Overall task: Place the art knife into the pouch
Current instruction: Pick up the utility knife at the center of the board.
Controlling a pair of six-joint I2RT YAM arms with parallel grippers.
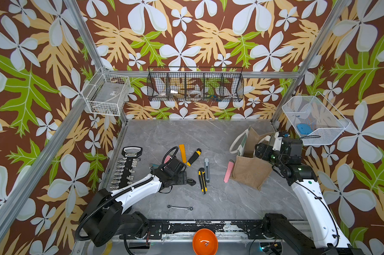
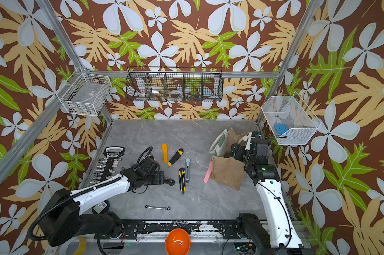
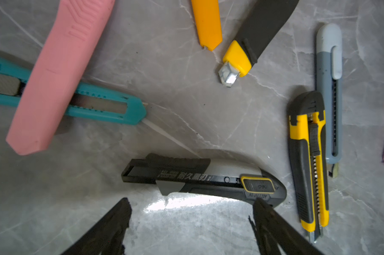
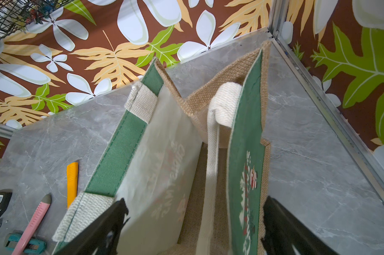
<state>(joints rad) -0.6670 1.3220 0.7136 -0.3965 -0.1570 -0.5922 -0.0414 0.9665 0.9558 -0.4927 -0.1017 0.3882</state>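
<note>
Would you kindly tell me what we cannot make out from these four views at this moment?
- Pouch interior: in both top views the right arm's wrist covers its mouth; in the right wrist view a white handle hides part of the floor.
- Teal knife: cut off by the left wrist picture's edge, crossed by a pink knife; mostly under the left arm in both top views.
- Black wire basket contents: too small in both top views.

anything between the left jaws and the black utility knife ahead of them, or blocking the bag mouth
Nothing visible between the left gripper and the black utility knife: bare grey table. The right gripper, jaws open, hangs at the mouth of the tan jute tote bag.
</note>
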